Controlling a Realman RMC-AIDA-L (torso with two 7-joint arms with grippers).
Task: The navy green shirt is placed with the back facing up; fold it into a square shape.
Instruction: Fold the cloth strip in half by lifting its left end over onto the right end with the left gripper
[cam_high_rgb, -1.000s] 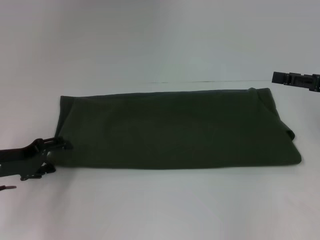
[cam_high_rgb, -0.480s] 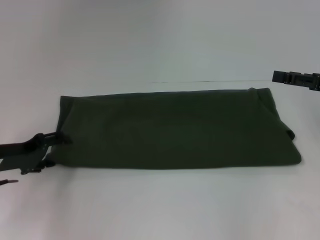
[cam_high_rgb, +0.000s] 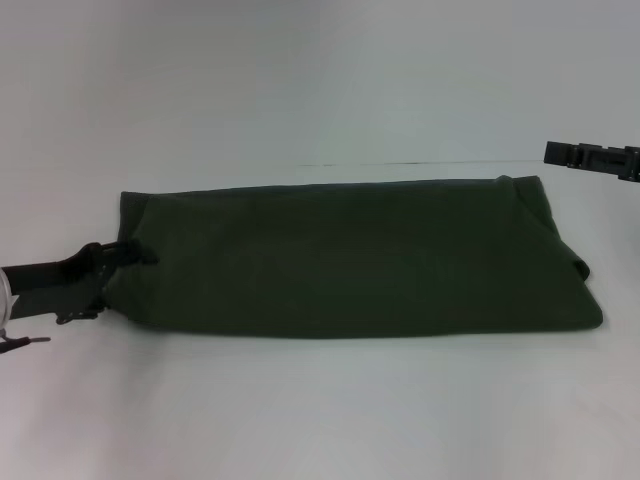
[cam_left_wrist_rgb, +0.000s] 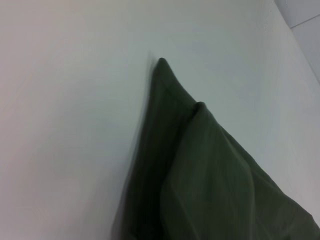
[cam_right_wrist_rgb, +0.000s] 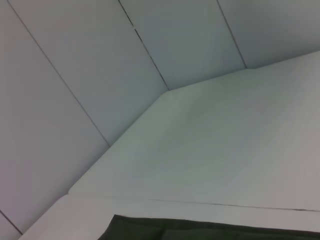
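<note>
Working at the left end of the navy green shirt (cam_high_rgb: 350, 260), already lying as a long band across the bench (cam_high_rgb: 320, 420), we are bringing the left gripper (cam_high_rgb: 135, 255) to its edge, jaws unreadable, the crosswise folds remaining.

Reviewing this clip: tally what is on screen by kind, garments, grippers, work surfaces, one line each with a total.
Garments: 1, the navy green shirt, folded into a long band
Grippers: 2, left gripper at the shirt's left end, right gripper held off beyond its far right corner
Work surfaces: 1, white table
Total: 4
</note>
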